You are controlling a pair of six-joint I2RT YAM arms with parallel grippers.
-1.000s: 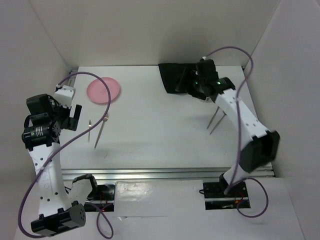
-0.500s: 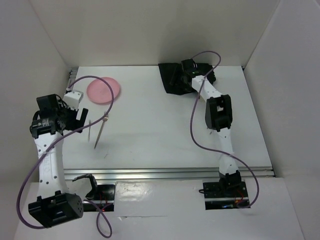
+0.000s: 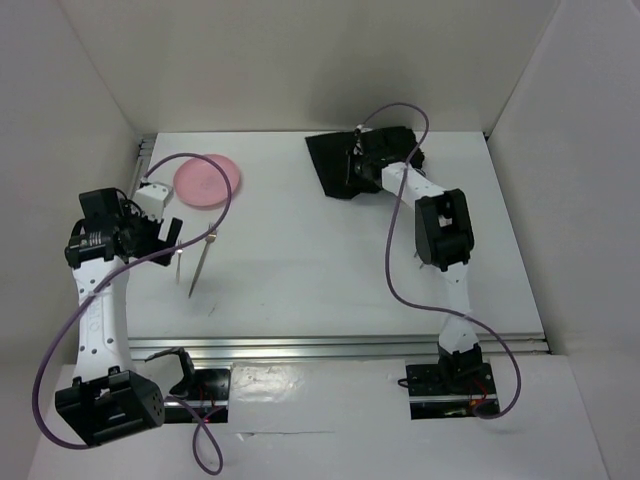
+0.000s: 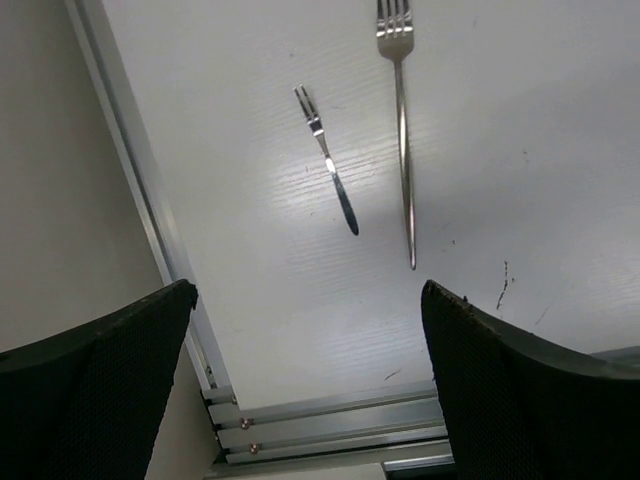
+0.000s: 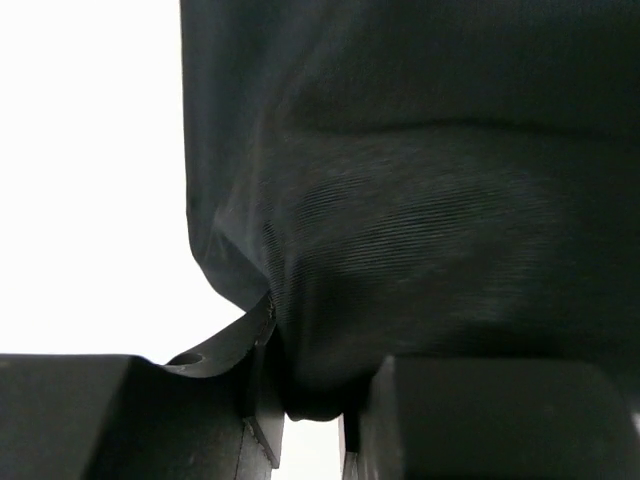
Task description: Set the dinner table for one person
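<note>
The right arm has swung in from the right side of the top view and now stretches straight up the frame. Its right gripper (image 3: 362,160) has reached the black rectangular cloth placemat (image 3: 335,165) at the upper centre. The placemat has slid a little toward the left of the frame since then, its near-left corner now further left. In the right wrist view the right gripper (image 5: 310,400) is clenched on a bunched fold of the placemat (image 5: 420,200), with the cloth pinched between the two dark fingers at the bottom of the frame.

The left arm has drawn in and lowered toward the left middle of the top view. The left gripper (image 3: 165,235) now sits just beside the cutlery with its jaws spread wide and holds nothing. From the left wrist, the left gripper (image 4: 308,290) frames a short silver metal fork (image 4: 327,165) and a long silver metal fork (image 4: 403,130). They lie apart, side by side, unchanged in place.

The large white flat dinner table (image 3: 300,260) with aluminium rails fills the middle of the top view. The round pink plate (image 3: 207,180) rests at its upper left, where it was.
</note>
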